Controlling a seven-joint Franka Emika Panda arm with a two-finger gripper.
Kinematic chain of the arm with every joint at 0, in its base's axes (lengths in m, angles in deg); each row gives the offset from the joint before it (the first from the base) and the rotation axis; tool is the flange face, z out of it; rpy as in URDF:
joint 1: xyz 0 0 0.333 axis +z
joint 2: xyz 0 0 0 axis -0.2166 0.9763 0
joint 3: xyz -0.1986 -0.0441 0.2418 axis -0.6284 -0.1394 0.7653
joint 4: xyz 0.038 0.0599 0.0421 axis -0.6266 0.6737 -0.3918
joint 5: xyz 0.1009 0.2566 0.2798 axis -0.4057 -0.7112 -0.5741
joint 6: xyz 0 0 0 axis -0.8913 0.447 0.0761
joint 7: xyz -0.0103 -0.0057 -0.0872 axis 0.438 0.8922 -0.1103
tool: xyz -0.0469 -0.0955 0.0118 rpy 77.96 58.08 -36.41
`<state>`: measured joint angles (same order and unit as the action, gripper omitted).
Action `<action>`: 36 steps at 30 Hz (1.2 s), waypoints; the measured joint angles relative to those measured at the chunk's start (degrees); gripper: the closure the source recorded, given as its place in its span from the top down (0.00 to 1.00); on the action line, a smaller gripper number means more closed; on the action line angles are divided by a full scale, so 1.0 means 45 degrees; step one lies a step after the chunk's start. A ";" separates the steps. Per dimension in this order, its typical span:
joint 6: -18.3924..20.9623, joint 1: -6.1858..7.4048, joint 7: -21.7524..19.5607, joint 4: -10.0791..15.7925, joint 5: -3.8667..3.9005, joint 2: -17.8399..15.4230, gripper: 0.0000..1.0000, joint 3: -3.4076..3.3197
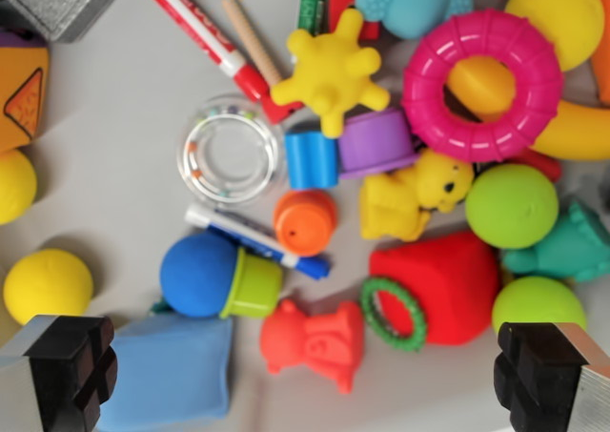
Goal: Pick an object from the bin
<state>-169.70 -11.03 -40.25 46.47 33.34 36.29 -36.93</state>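
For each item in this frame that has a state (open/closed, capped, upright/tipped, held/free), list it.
Gripper: open, empty, above the toys.
Red-capped white marker: capped, lying flat.
Blue-capped white marker: capped, lying flat, under the orange plastic cup.
Orange plastic cup: upside down.
Purple plastic cup: tipped on its side.
Clear plastic rattle ring: flat, free.
Pink ribbed ring: resting on the yellow curved toy.

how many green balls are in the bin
2: one green ball at the wrist view's right, another just below it near the right fingertip. More may be hidden under the toys.
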 joint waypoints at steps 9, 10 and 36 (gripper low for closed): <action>-0.0657 0.0034 -0.1573 0.1061 0.0001 -0.0386 1.00 0.0163; -0.0731 0.0037 -0.1761 0.1183 0.0001 -0.0427 1.00 0.0183; -0.2781 0.0141 -0.6625 0.4136 -0.0079 -0.1268 1.00 0.0820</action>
<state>-182.22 -10.40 -70.06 65.09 32.98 30.58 -33.23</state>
